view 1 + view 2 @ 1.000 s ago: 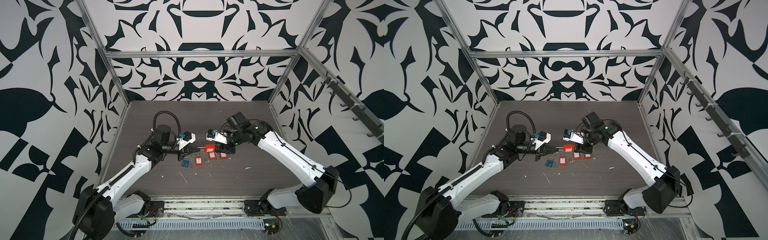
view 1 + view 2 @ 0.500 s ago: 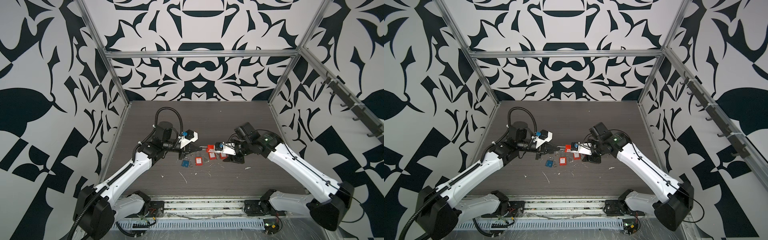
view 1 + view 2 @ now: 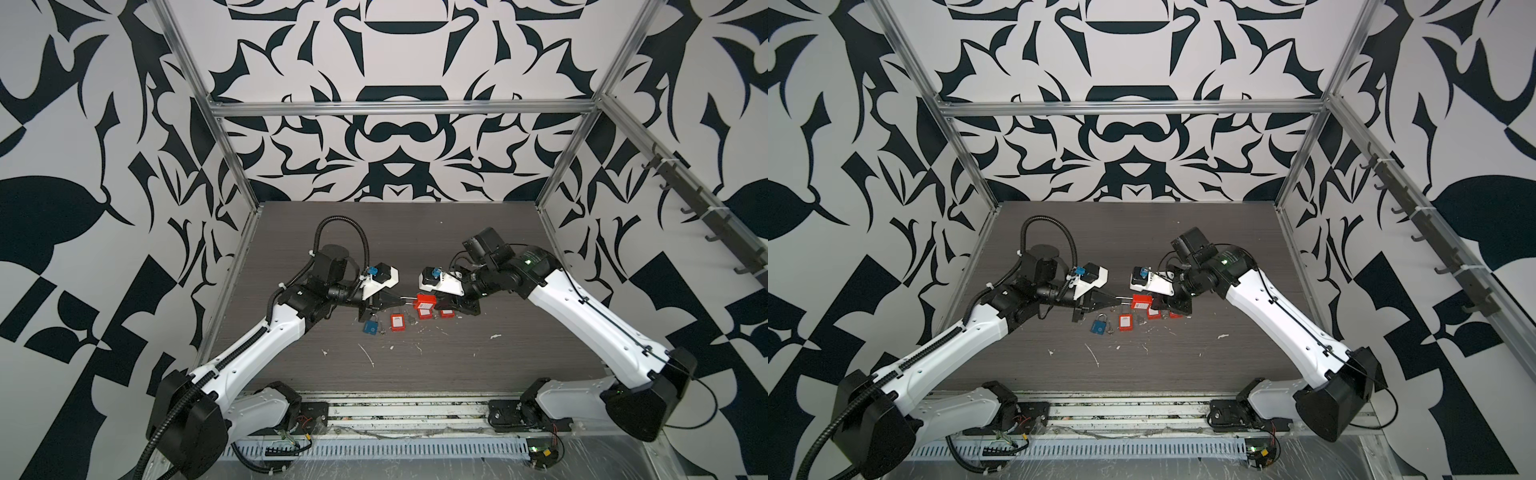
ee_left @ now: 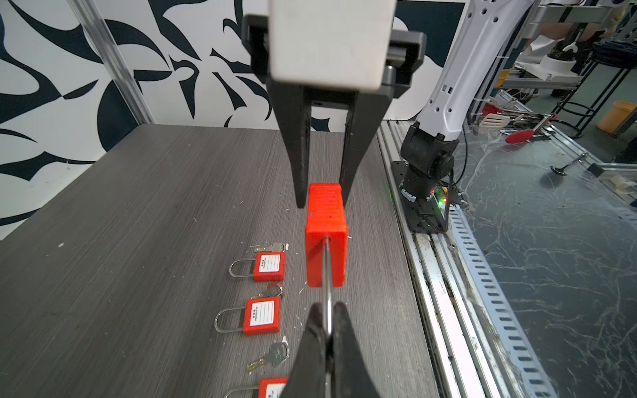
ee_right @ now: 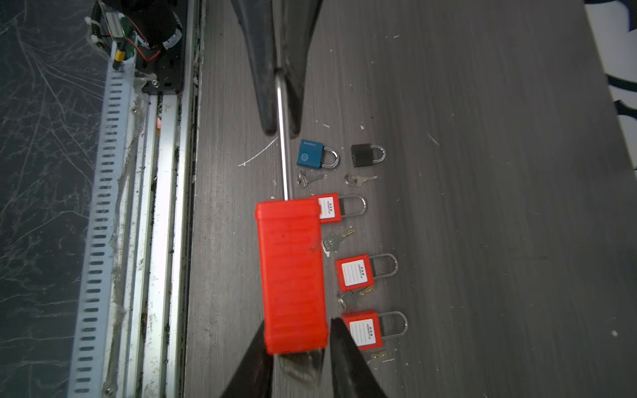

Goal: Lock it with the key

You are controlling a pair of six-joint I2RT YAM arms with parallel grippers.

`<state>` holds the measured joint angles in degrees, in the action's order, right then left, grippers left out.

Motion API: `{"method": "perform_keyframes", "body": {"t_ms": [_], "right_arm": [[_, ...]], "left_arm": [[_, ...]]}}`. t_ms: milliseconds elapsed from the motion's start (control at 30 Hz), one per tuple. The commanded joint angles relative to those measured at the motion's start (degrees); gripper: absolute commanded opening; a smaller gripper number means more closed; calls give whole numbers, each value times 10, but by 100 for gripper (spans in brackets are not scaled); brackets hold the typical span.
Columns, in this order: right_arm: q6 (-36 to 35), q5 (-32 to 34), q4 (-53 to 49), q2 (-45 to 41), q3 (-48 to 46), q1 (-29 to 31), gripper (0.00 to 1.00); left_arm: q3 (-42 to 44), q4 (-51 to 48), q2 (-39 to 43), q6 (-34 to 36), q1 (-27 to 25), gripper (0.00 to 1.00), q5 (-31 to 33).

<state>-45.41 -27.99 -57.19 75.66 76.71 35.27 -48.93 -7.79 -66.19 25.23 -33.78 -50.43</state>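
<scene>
- At the centre of both top views, we are seeing the large red padlock (image 3: 426, 300) hanging above the dark table (image 3: 457, 365), bridging the two grippers.
- Lower centre of the left wrist view: the left gripper (image 4: 327, 312) is pinching the padlock's steel shackle (image 4: 326, 275), its fingers clenched tight on the metal.
- Upper centre of that same view, the right gripper (image 4: 322, 201) is straddling the far end of the red body, one finger lying along each side.
- At the bottom of the right wrist view, we are finding one finger (image 5: 255, 351) pressing on the body's edge while a thin dark gap is showing beside the opposite one; whether this grasp is closed we cannot tell.
- Right of centre in the right wrist view, three small red padlocks (image 5: 355, 272) are lying in a column on the table, with keys (image 5: 332, 239) resting between them.
- Above them in that frame, a blue padlock (image 5: 311, 154) and a black padlock (image 5: 362, 155) are sitting side by side, each with a key just beside it.
</scene>
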Motion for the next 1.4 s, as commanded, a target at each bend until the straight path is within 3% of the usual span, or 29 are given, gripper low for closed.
{"method": "perform_keyframes", "body": {"t_ms": [0,233,400,467,533,933,1100,1200,1367], "right_arm": [[3,-8,-12,-5,-1,3,24],[-7,7,13,-27,-23,2,8],[-19,65,53,-53,-60,10,12],[-16,77,74,-69,-76,10,23],[-22,73,75,-80,-84,10,27],[-12,9,83,-84,-70,10,23],[-13,-7,55,-82,-69,10,28],[-9,-21,49,-84,-68,10,24],[-11,-33,39,-77,-63,10,9]], "left_arm": [[-10,3,1,8,-4,0,-23],[-3,18,-3,-8,-4,0,-24],[4,39,-5,-28,-3,0,-35],[4,39,-6,-29,-4,0,-42],[4,39,-6,-29,-3,0,-46],[-11,12,-19,-14,-3,0,-60],[-19,-11,-19,2,-3,0,-46],[-24,-23,-21,10,-3,0,-48],[-32,-44,-19,28,-3,0,-41]]}}
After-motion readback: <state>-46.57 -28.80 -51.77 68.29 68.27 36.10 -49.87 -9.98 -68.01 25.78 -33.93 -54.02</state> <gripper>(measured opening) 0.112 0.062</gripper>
